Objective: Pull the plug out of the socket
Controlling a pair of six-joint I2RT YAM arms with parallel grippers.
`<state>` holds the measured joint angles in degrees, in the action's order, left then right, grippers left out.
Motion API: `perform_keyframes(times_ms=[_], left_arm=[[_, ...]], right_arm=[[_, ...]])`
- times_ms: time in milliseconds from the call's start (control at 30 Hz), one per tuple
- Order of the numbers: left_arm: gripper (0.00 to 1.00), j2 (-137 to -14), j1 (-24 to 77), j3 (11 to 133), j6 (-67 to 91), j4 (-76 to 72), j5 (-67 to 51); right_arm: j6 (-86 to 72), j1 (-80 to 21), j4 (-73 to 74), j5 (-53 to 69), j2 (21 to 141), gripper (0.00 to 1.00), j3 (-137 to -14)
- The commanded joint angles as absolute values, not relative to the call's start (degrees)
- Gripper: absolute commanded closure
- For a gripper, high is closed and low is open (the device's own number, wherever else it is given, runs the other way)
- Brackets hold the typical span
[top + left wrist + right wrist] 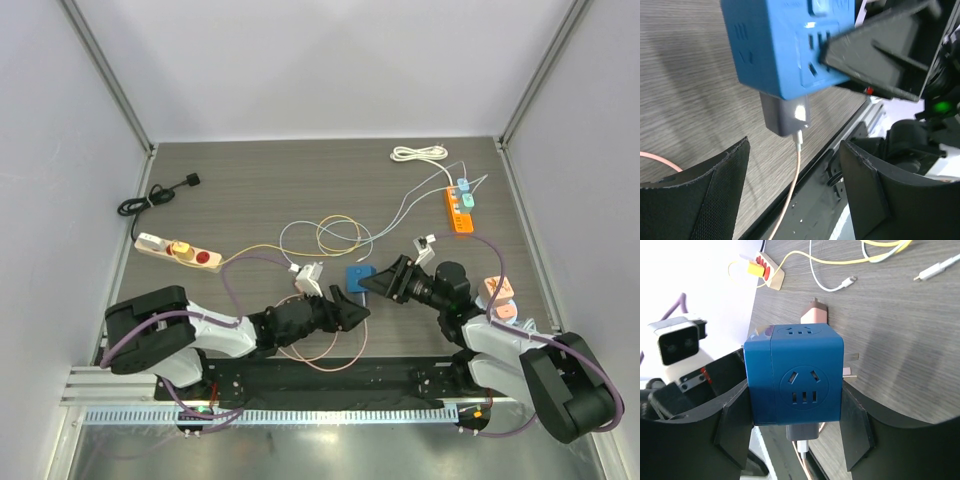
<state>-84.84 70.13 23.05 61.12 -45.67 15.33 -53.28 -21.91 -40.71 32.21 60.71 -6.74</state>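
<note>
The socket is a blue cube (359, 278) held just above the table at the front middle. My right gripper (378, 283) is shut on it, fingers (732, 415) pressing on its two sides (797, 380). A grey plug (802, 431) with a thin pink cable sits in the cube's near face. In the left wrist view the plug (785, 117) hangs under the cube (785, 45), its cable (792, 185) running between my fingers. My left gripper (792, 160) is open and just short of the plug, touching nothing; it also shows in the top view (352, 312).
A beige power strip with red and yellow plugs (178, 252) lies at the left, an orange strip (459, 208) at the back right. Loose yellow and white cables (325, 235) lie behind the cube. A white charger (308, 277) and a pink adapter (500, 295) are nearby.
</note>
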Motion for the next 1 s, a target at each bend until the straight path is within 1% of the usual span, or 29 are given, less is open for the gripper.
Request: perform_keyframes(times_ms=[0,100,233,367,500,567,600,633,667,700,800,833,867,900,967], left_arm=[[0.27,-86.7,69.4,21.3,64.9,-58.8,13.9],[0.27,-89.2,68.3,20.5,66.8,-62.2,11.9],[0.28,-92.5,67.3,17.8,68.6,-74.1,11.8],[0.29,-95.3,66.6,19.3,70.0,-76.0,8.8],[0.35,-98.3,66.5,19.0,71.2,-81.9,7.9],[0.40,-100.4,66.5,18.3,72.0,-86.6,7.8],[0.43,-101.0,66.4,18.2,72.2,-87.9,7.6],[0.52,-101.2,66.4,18.2,72.6,-88.6,7.3],[0.58,-101.7,66.4,18.2,72.6,-88.6,7.0],[0.71,-101.8,66.4,18.3,72.5,-88.7,6.4],[0.84,-101.6,66.4,18.2,71.7,-88.6,5.5],[0.93,-101.4,66.4,18.1,71.5,-88.7,5.4],[0.98,-101.3,66.4,18.0,71.5,-88.7,5.4],[1.00,-101.2,66.4,17.8,71.4,-88.6,5.4],[1.00,-101.2,66.4,17.7,71.3,-88.6,5.3]], right_arm=[[-56.4,-22.5,-46.6,32.9,59.4,0.99,-6.2],[-58.9,-22.6,-49.8,33.7,60.0,0.99,-5.1],[-62.0,-23.4,-54.7,34.6,60.9,0.99,-4.3],[-63.5,-24.7,-56.2,34.2,60.9,0.99,-3.8],[-64.2,-26.2,-57.1,33.4,60.7,0.99,-3.3],[-64.3,-26.8,-57.2,33.0,60.5,0.99,-3.1],[-64.3,-27.0,-57.2,32.8,60.4,0.99,-2.8],[-64.3,-27.2,-57.3,32.4,60.2,0.99,-2.7],[-64.4,-27.3,-57.4,32.3,60.3,0.99,-2.6],[-64.4,-27.3,-57.4,32.1,60.2,0.99,-2.5],[-64.4,-27.3,-57.5,31.5,60.3,0.99,-2.5],[-64.5,-27.3,-57.7,31.3,60.5,0.99,-2.5],[-64.6,-27.3,-57.7,30.8,60.7,0.99,-2.5],[-64.8,-27.3,-58.0,30.4,60.9,0.99,-2.6],[-65.2,-27.3,-57.7,28.5,61.7,0.99,-3.0]])
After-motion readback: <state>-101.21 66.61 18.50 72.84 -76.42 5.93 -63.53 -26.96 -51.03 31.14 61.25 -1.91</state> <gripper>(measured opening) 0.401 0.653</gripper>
